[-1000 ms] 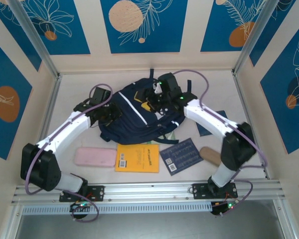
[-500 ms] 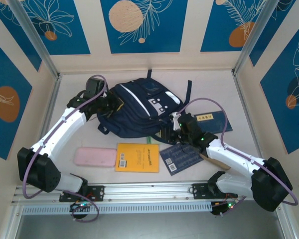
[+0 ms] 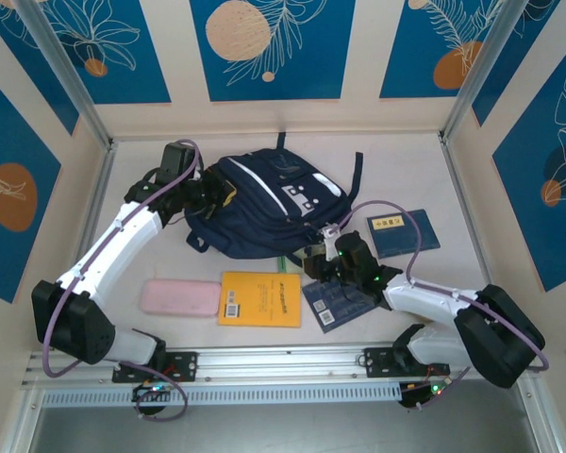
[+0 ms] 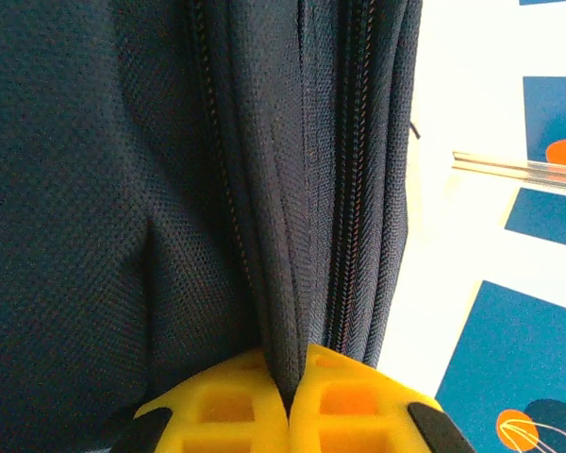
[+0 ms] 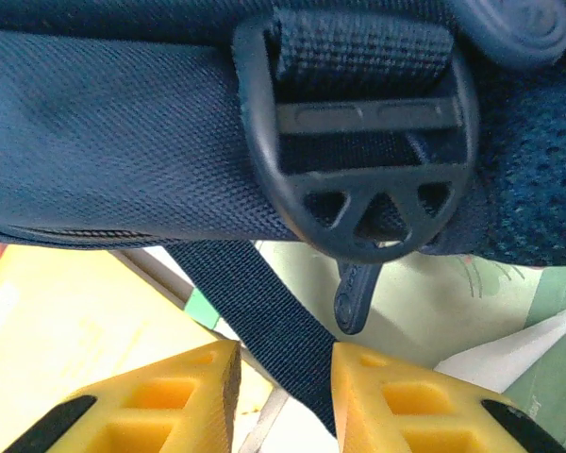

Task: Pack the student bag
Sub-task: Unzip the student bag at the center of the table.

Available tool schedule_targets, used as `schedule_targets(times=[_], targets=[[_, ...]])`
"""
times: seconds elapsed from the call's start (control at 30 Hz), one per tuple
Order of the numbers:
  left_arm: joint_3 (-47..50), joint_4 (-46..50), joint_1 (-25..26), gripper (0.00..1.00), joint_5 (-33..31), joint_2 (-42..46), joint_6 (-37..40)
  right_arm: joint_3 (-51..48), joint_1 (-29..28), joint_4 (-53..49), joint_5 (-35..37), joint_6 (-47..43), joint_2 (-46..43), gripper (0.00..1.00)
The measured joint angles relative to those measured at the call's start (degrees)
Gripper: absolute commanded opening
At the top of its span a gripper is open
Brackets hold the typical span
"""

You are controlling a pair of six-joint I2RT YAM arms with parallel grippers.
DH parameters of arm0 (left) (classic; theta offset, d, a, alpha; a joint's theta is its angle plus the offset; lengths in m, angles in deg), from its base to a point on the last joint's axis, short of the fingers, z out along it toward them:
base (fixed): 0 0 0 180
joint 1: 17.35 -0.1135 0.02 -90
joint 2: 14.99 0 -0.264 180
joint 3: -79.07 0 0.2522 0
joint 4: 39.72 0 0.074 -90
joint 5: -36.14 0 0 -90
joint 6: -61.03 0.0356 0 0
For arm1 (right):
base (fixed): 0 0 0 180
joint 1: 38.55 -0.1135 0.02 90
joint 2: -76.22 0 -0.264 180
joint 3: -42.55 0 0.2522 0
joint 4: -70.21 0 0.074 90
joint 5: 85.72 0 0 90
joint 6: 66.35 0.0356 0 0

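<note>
Currently left pincer [image 4: 288,408] pinches the student bag [image 3: 259,212] fabric; right pincer [image 5: 285,396] stands parted around its strap [image 5: 241,302].

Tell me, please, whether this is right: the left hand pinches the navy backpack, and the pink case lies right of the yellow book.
Not quite: in the top view the pink case lies left of the yellow book. The left hand does pinch the navy backpack.
</note>
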Motion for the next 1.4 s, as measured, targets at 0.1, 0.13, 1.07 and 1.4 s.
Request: schedule_targets(times=[0.1,0.13,1.07,1.4], targets=[[0.0,0.0,0.0,0.00,0.2,0.0,-0.3,0.0,0.0,4.0,0.6,-0.4,3.0,0.32],[0.0,0.0,0.0,0.00,0.4,0.0,-0.5,0.0,0.0,5.1,0.8,-0.4,3.9,0.32],[8.9,-7.3,0.2,0.00,-0.5,1.5,-4.0,10.0,-5.1,7.1,-14.8,-5.7,9.0,0.48],[8.9,-6.6,0.2,0.00,-0.5,1.5,-4.2,2.8,1.9,0.9,-9.1,1.8,-13.7,0.19]])
